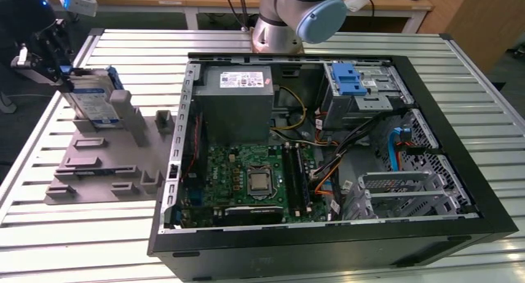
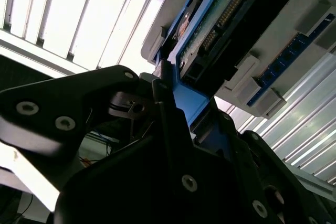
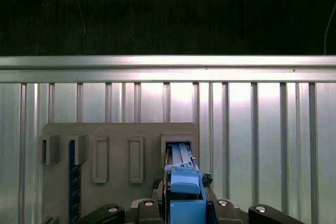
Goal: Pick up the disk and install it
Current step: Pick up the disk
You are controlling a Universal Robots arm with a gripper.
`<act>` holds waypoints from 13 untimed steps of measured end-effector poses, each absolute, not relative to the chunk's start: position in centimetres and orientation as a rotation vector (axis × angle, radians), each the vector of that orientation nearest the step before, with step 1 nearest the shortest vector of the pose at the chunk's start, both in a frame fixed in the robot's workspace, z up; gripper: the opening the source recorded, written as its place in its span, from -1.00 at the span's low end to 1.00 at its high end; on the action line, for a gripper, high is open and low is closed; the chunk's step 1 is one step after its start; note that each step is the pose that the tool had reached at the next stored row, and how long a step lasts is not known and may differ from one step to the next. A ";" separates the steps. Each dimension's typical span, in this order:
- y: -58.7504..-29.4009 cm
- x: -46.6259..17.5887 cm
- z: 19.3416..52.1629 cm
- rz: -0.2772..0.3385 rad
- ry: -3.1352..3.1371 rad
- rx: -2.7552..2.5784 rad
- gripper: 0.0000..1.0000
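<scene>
Disk [image 1: 92, 99] upright in an end slot of the grey rack [image 1: 98, 169], pincer [image 1: 58, 67] clenched on its blue frame above the rack, open computer case [image 1: 328, 147] beside the rack, on slatted table [image 1: 484, 104].

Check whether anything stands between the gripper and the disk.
Nothing visible does. The gripper is right at the upper edge of the disk, which stands upright in the grey holder at the exterior view's left.
</scene>
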State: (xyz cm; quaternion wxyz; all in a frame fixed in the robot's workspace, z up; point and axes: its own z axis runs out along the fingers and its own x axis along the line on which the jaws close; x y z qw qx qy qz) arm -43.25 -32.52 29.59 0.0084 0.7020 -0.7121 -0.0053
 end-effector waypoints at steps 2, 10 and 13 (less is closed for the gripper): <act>-32.5 -43.3 29.8 -0.017 -2.225 2.193 -0.27; -32.5 -43.3 30.5 -0.017 -2.227 2.192 -0.27; -32.5 -43.3 30.9 -0.017 -2.227 2.192 -0.27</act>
